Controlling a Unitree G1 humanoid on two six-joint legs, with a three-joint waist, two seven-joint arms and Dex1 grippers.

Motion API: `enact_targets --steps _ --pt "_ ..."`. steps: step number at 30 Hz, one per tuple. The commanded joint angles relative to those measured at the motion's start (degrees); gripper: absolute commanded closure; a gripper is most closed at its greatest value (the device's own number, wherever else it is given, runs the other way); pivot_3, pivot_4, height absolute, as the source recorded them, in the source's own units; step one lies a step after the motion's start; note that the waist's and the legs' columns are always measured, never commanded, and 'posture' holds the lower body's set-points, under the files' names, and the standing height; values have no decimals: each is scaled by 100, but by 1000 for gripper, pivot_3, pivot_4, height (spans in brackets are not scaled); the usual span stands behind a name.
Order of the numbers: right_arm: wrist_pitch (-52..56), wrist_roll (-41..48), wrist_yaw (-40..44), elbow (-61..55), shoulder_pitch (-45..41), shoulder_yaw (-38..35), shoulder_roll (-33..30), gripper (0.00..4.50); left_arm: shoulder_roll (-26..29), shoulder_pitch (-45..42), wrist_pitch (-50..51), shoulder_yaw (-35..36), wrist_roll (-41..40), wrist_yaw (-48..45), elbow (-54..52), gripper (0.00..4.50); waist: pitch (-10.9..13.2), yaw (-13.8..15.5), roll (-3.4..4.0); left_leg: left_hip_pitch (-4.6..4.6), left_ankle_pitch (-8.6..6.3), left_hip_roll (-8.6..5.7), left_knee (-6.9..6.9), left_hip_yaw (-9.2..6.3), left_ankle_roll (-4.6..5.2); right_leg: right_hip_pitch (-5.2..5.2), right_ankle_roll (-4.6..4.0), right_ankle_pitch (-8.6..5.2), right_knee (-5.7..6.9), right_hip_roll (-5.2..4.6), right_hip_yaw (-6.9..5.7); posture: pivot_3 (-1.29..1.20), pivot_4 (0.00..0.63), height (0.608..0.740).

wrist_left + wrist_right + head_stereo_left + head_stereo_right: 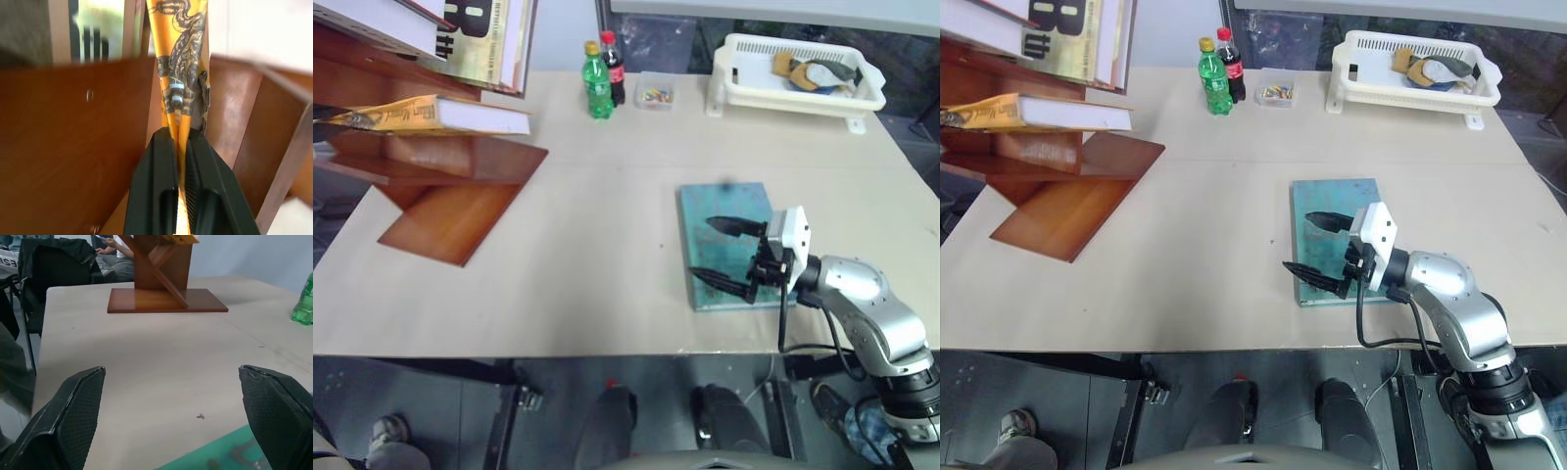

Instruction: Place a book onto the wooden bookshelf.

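The book (431, 115) is held in the left gripper between the boards of the wooden bookshelf (450, 211), at the left side of the tabletop (607, 196), white page edges facing outward. Above it on the same shelf unit lean white and gold books (480, 39) with large black numerals.

Left gripper (180, 142): closed on the orange-yellow book, its two black fingers (156, 181) pinching the cover from either side, reddish-brown shelf boards close around it.

Right gripper (724, 257): jaws spread wide and holding nothing, hovering level over a thin teal-blue book (729, 245) that lies flat near the front edge of the tabletop (whether the lower finger touches it, I cannot tell).

At the far edge stand a green bottle (597, 83) and a dark cola bottle (614, 69), touching or nearly so, with a small clear box (654, 91) just beside them. A white plastic basket (798, 88) sits at the far right corner, with some items in it.
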Motion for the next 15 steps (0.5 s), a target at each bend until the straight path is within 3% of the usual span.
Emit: enact_targets --steps 1,2,4,5,6,7,13,15 --pt "56 66 -117 -357 116 -264 -62 0 243 -360 130 -553 914 859 212 4477 -1 0 -2 2 0 0 4 1 0 0 1 -1 7 0 0 0 150 740" --pt "73 68 -139 -388 141 -274 -56 0 291 -463 176 -688 1093 1041 258 4477 -1 -4 -1 4 0 1 13 1 0 0 1 -1 19 0 1 0 150 740" --pt "99 66 -169 -420 165 -285 -39 0 349 -601 185 -827 1201 1081 326 3724 0 -29 -1 6 0 2 33 4 0 -1 -5 -5 40 1 3 0 150 740" --pt "102 58 -178 -420 168 -283 -32 0 374 -645 151 -870 1213 1058 343 3667 1 -52 2 6 0 4 39 4 0 -1 -20 -14 44 2 3 0 150 740" --pt "104 51 -181 -411 160 -280 -23 0 393 -677 136 -892 1212 1067 366 3098 1 -56 1 6 0 5 49 7 0 -2 -21 -14 53 2 4 0 150 740" --pt "107 47 -182 -398 147 -277 -16 0 419 -686 116 -912 1214 1090 385 2990 2 -58 2 6 0 7 53 6 0 -2 -21 -14 55 4 4 0 150 740" --pt "95 32 -115 -278 34 -257 -3 0 672 -198 -187 -586 582 752 532 361 7 -72 -7 -15 0 9 61 11 -1 -10 -20 -13 48 2 5 0 150 740" --pt "76 29 -37 -190 -50 -217 10 0 827 276 -448 -211 -28 376 596 268 8 -102 -6 -16 -1 9 58 20 0 -14 -1 -2 43 -2 10 0 150 740"
